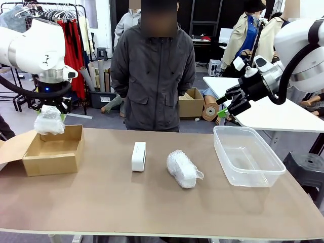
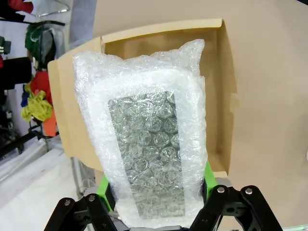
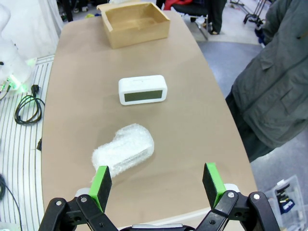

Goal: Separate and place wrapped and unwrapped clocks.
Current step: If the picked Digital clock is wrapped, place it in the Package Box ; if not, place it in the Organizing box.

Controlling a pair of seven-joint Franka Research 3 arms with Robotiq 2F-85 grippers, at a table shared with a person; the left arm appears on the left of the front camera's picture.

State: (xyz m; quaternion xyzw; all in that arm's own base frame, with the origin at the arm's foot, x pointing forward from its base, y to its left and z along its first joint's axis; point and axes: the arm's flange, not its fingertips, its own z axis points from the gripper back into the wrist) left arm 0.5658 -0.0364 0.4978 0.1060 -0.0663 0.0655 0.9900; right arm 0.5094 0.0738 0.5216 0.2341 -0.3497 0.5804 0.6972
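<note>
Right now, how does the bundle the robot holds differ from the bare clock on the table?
The bundle is covered in bubble wrap and looks lumpy; the clock is bare, smooth and white. The bundle hangs in the left pincer above the box; the clock stands on the table. Shared: through the wrap, a white frame around a dark screen shows, like the clock's face.

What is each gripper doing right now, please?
Left gripper: closed on a wrapped clock, over the cardboard box.
Right gripper: open, holding nothing.
</note>
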